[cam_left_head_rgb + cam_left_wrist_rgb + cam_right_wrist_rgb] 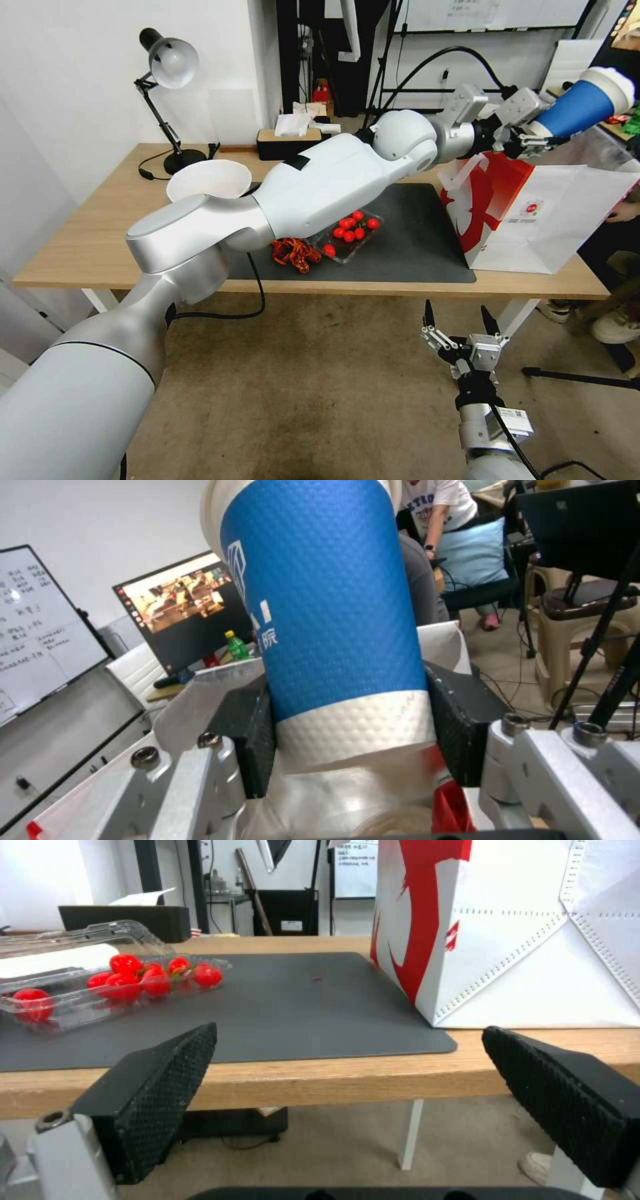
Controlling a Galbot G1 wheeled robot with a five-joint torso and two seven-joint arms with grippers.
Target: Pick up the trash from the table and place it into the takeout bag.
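Clamped in left claw (350,730): blue paper cup (320,595), gripped between black pads (243,740) across pale band at narrow base end, wider rim pointing away from wrist. Held tilted, well above worktop (100,233), over open mouth of takeout bag (553,220), which stands upright at right end of dark grey mat (413,247). Cup not yet inside bag.

Handling, as judged: cup light, thin-walled, easily crushed; embossed paper surface gives good friction against ribbed pads, slip unlikely. Base band stiffest part of cup, so present hold sound; hard squeeze higher up likely to buckle wall. Possible leftover liquid not verifiable. Bag stiff but light, apt to tip if struck on rim.

Right claw (460,320) parked low before worktop edge, just above mat level, fingers spread wide, nothing held.

Remaining on mat: clear clamshell tray (350,237) with small red round fruits, red crumpled scraps (293,252) just beside it, white bowl (208,180) partly behind left arm. Farther back: desk lamp (170,67), tissue box (288,141).
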